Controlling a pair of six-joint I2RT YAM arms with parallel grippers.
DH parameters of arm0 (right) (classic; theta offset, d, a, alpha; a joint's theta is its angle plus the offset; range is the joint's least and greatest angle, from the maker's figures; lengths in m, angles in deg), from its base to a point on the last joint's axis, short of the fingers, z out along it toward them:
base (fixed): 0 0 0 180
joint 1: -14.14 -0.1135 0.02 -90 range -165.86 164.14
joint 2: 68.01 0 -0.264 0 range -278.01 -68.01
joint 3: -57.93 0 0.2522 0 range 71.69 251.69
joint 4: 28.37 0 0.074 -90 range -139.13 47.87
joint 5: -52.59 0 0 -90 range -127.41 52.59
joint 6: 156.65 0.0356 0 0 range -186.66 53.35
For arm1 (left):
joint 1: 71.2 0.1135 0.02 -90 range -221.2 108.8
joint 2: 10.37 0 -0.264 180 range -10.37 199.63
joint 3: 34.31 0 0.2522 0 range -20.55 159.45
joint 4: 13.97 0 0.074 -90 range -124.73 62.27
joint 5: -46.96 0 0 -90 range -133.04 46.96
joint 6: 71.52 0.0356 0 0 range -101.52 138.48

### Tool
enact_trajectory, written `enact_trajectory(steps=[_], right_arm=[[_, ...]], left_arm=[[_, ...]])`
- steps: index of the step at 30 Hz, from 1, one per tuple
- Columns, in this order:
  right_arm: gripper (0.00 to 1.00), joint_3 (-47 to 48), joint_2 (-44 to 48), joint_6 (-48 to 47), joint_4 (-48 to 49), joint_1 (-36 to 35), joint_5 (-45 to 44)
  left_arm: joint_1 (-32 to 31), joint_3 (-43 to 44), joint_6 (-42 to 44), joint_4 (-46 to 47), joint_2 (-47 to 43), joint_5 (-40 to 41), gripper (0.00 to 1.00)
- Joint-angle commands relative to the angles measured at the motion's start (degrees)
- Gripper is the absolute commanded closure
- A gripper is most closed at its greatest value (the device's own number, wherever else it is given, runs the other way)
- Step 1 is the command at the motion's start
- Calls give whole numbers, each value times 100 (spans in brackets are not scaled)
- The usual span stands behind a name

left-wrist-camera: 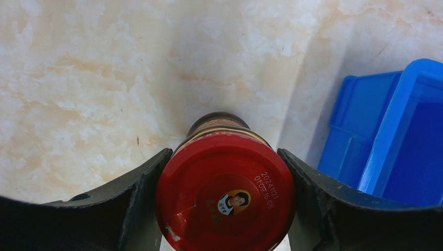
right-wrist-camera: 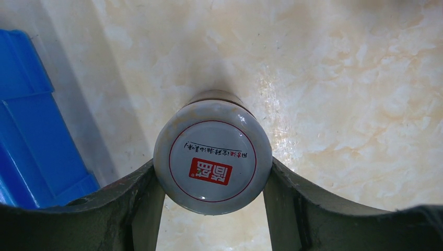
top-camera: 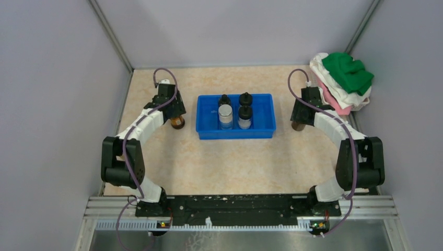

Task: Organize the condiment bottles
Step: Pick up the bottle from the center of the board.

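Note:
My left gripper (left-wrist-camera: pixel 224 157) is shut on a dark jar with a red cap (left-wrist-camera: pixel 225 201), both fingers against the cap's sides. The jar (top-camera: pixel 178 123) stands on the table left of the blue tray (top-camera: pixel 203 130). My right gripper (right-wrist-camera: pixel 212 167) is shut on a dark jar with a silver cap (right-wrist-camera: pixel 211 157), which stands right of the tray in the top view (top-camera: pixel 298 125). Several bottles stand in the tray: two with black caps at the back (top-camera: pixel 224 99) (top-camera: pixel 245 98), and two with pale labels in front (top-camera: pixel 225 116) (top-camera: pixel 244 117).
The tray's corner shows at the right of the left wrist view (left-wrist-camera: pixel 397 130) and at the left of the right wrist view (right-wrist-camera: pixel 31 130). Folded green, white and pink cloths (top-camera: pixel 345 81) are piled at the back right. Grey walls enclose the table.

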Motion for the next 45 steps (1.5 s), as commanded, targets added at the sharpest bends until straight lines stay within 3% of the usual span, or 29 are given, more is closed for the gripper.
enact_trajectory(steps=[1,24,36,45], right_arm=[[100,-44,77,9,-187,-97,152],[100,607,546,44,-468,-158,53],[100,621,576,123,-61,-176,110],[100,1326,496,-50,-281,-190,-29]], left_arm=[[-130,-174,-140,-149,8,-220,100],[-234,750,181,-575,-357,-19,100],[-234,900,409,-563,-576,-42,100],[-234,940,614,-425,-924,39,100]])
